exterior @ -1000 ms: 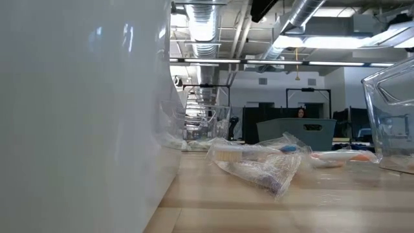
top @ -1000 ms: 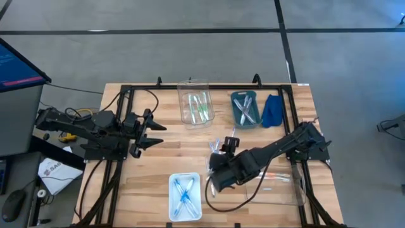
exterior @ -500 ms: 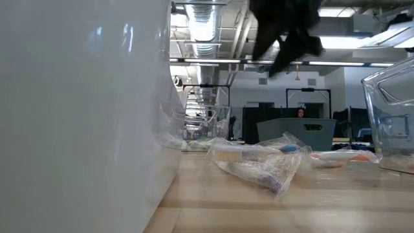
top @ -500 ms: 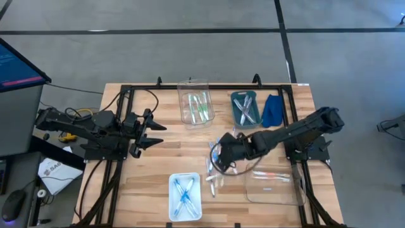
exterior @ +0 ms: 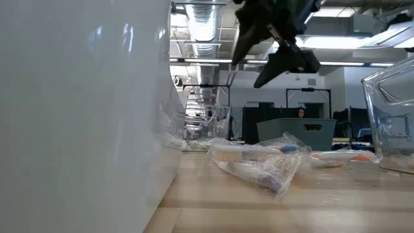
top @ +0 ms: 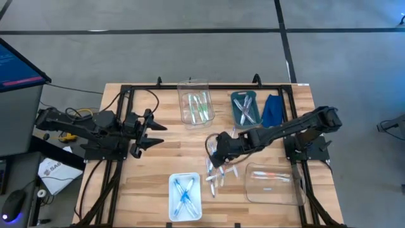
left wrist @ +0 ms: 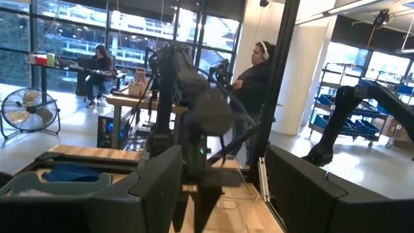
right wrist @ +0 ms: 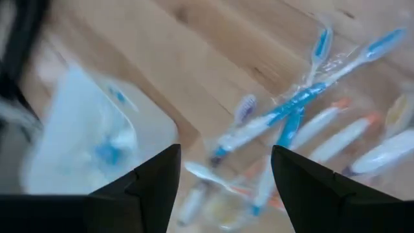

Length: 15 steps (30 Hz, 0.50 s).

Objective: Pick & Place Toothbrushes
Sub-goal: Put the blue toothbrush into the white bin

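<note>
Several loose toothbrushes, some in clear wrappers, lie flat on the wooden table near its middle; the low view shows the toothbrushes as a heap. My right gripper hangs open above their far side, slanting down; in the right wrist view its gripper frames blue and orange-pink toothbrushes without touching them. From the low view that gripper is well above the table. My left gripper waits open at the table's left, pointing level toward the right.
A clear box of green toothbrushes, a teal tray and a folded blue cloth stand at the far side. A white tray of blue toothbrushes and a clear tray with orange-pink ones sit near the front edge.
My right gripper has swung from above the near side of the loose pile toward the far edge, uncovering the pile, and has come down into the low view. It has rolled about its own axis and tipped downward. Its fingers stay apart.
</note>
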Each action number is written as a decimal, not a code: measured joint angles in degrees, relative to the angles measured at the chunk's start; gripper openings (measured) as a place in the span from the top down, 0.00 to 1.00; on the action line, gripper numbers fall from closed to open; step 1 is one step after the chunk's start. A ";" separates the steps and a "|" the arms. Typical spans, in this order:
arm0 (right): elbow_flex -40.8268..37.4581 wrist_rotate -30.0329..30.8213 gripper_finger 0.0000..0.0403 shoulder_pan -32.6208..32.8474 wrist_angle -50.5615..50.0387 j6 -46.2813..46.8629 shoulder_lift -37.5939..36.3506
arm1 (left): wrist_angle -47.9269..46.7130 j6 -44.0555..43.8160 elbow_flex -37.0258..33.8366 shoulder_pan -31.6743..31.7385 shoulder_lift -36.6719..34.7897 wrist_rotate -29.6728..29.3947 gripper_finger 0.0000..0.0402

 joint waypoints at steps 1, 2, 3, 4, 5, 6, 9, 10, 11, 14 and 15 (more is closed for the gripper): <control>0.01 0.07 0.42 -0.14 0.25 3.42 -0.02 | 0.04 -0.07 -0.04 0.00 0.22 0.02 0.46; 0.01 0.05 0.42 -0.45 0.30 6.39 -0.02 | 0.58 -0.15 -0.04 0.00 0.68 0.00 0.46; 0.01 -0.11 0.42 -0.81 0.25 8.16 0.00 | 0.55 -0.15 -0.02 -0.02 0.84 0.00 0.46; 0.01 -0.57 0.42 -1.45 0.16 8.30 0.00 | 0.38 -0.17 -0.04 0.00 0.99 0.00 0.46; 0.01 -1.48 0.42 -2.09 0.18 8.21 0.00 | 1.03 -0.19 -0.04 0.00 1.44 0.01 0.46; 0.01 -2.21 0.42 -2.72 0.15 7.70 0.00 | 1.47 -0.17 -0.02 0.00 1.77 0.00 0.46; 0.01 -3.49 0.42 -4.35 -0.56 7.01 0.00 | 1.79 -0.19 -0.02 0.00 2.32 0.02 0.46; 0.01 -4.10 0.42 -4.90 -0.69 7.19 0.00 | 1.95 -0.18 -0.02 0.00 2.49 0.02 0.46; 0.01 -4.84 0.42 -5.54 -0.75 7.35 0.00 | 1.82 -0.19 -0.02 0.00 2.55 0.00 0.46; 0.01 -8.41 0.42 -7.93 -0.96 9.16 0.00 | 2.26 -0.19 -0.02 0.00 2.59 0.02 0.46; 0.01 -9.18 0.42 -8.69 -1.11 9.96 0.03 | 2.28 -0.19 -0.02 0.00 2.68 0.02 0.46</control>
